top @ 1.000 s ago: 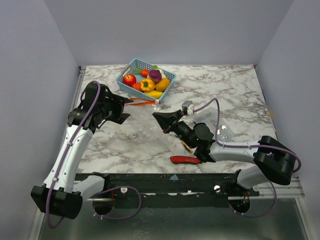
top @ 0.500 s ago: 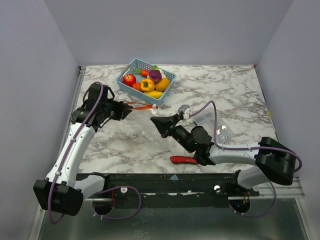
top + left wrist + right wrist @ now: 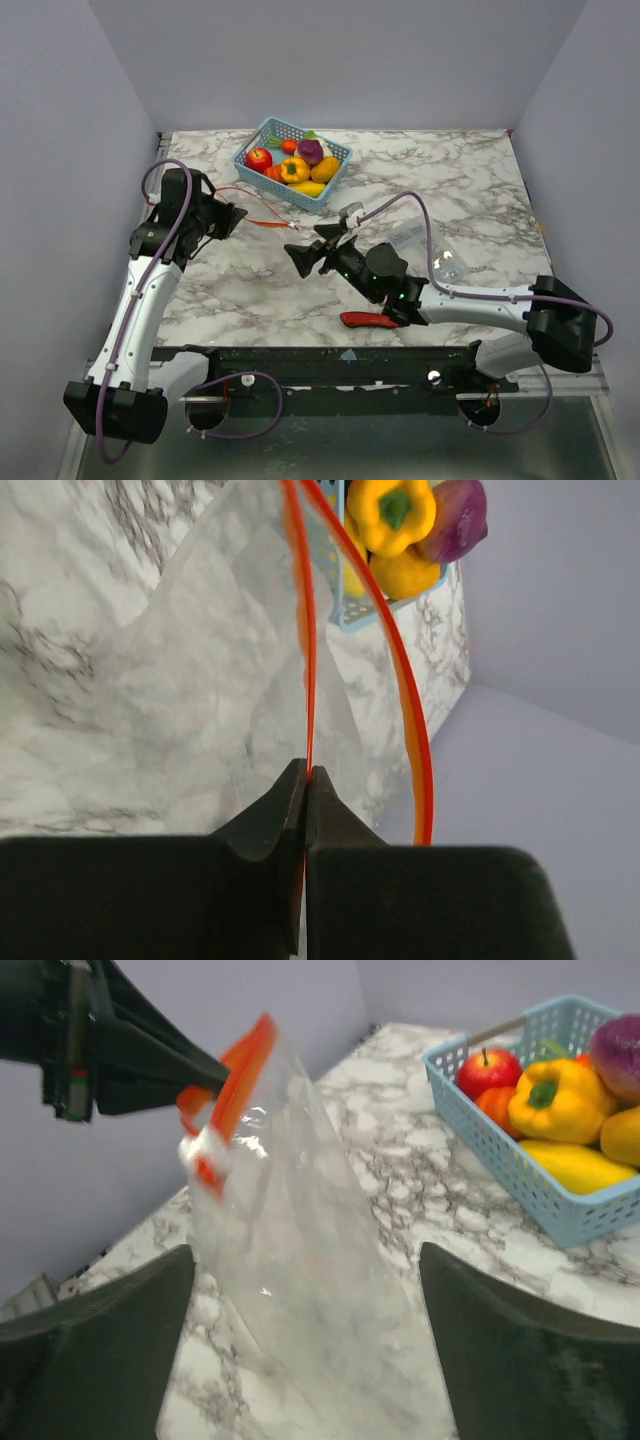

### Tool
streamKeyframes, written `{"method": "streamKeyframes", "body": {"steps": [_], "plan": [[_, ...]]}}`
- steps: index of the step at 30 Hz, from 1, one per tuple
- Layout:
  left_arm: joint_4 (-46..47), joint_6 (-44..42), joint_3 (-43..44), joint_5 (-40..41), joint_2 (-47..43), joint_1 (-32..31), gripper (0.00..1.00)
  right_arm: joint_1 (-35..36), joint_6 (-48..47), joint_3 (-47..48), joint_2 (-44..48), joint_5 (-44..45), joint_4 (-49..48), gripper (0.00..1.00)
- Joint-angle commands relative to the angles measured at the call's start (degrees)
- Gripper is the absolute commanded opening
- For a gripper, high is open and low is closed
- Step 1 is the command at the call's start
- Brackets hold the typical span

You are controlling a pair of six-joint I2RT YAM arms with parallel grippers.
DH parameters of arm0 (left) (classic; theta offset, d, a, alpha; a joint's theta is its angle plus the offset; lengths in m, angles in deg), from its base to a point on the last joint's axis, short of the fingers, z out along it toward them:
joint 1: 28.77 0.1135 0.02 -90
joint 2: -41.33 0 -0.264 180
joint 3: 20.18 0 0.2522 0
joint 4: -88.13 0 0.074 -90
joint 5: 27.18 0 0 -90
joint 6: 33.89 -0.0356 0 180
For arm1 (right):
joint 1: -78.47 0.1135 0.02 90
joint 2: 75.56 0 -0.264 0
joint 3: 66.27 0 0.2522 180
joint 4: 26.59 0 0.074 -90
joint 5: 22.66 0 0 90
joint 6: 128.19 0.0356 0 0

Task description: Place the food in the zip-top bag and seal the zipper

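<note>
The zip-top bag (image 3: pixel 262 228) hangs from my left gripper (image 3: pixel 228 215), which is shut on one side of the zipper (image 3: pixel 308 660); the other side (image 3: pixel 415 730) bows away, so the mouth gapes. The clear film (image 3: pixel 220 680) drapes down to the marble. My right gripper (image 3: pixel 308 252) stands open just right of the bag, its fingers (image 3: pixel 100 1350) on either side of the film (image 3: pixel 300 1260) without touching it. The food (image 3: pixel 296 166) lies in the light blue basket (image 3: pixel 262 135) at the back: red apple (image 3: pixel 490 1070), yellow pepper (image 3: pixel 555 1100), a purple piece (image 3: pixel 455 525).
A red-handled utility knife (image 3: pixel 368 320) lies near the front edge under the right arm. A flat clear packet (image 3: pixel 420 243) sits right of centre. Walls close in the table on the left, back and right.
My right gripper has opened, let go of the bag and swung left. My left gripper has shut on the zipper strip and drawn it a little left.
</note>
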Motion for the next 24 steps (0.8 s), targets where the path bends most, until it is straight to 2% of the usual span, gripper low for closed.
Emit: {"method": "streamKeyframes", "body": {"steps": [1, 3, 6, 9, 12, 15, 18, 20, 24], "plan": [[-4.33, -26.40, 7.28, 10.76, -0.93, 0.58, 0.00, 0.38, 4.58, 10.10, 3.08, -0.19, 29.25, 1.00], [-7.27, -36.27, 9.07, 12.98, -0.66, 0.57, 0.00, 0.37, 5.63, 13.81, 3.58, -3.79, 37.00, 1.00], [-9.11, -47.27, 8.84, 13.86, -1.35, 0.62, 0.00, 0.36, 8.46, 15.25, 5.53, -7.62, 38.52, 1.00], [-10.08, -51.06, 8.02, 9.63, -2.35, 0.54, 0.00, 0.31, 9.97, 19.38, 3.67, -10.39, 39.60, 1.00], [-8.21, -50.96, 6.21, 0.72, -4.16, 0.58, 0.00, 0.25, 17.35, 26.82, -0.66, -6.90, 44.03, 1.00], [-5.51, -47.40, 4.37, -5.25, -5.05, 0.58, 0.00, 0.23, 17.81, 32.97, -4.81, -10.32, 46.57, 1.00], [-2.17, -43.44, 1.99, -11.65, -4.84, 0.45, 0.00, 0.15, 21.28, 37.23, -8.52, -8.65, 50.14, 1.00], [0.03, -41.37, 0.42, -14.15, -4.71, 0.24, 0.00, 0.05, 23.17, 39.76, -10.59, -6.08, 53.24, 1.00], [2.67, -39.46, -1.93, -15.58, -4.81, -0.29, 0.00, -0.04, 26.19, 42.80, -13.45, 2.18, 58.91, 0.92]]}}
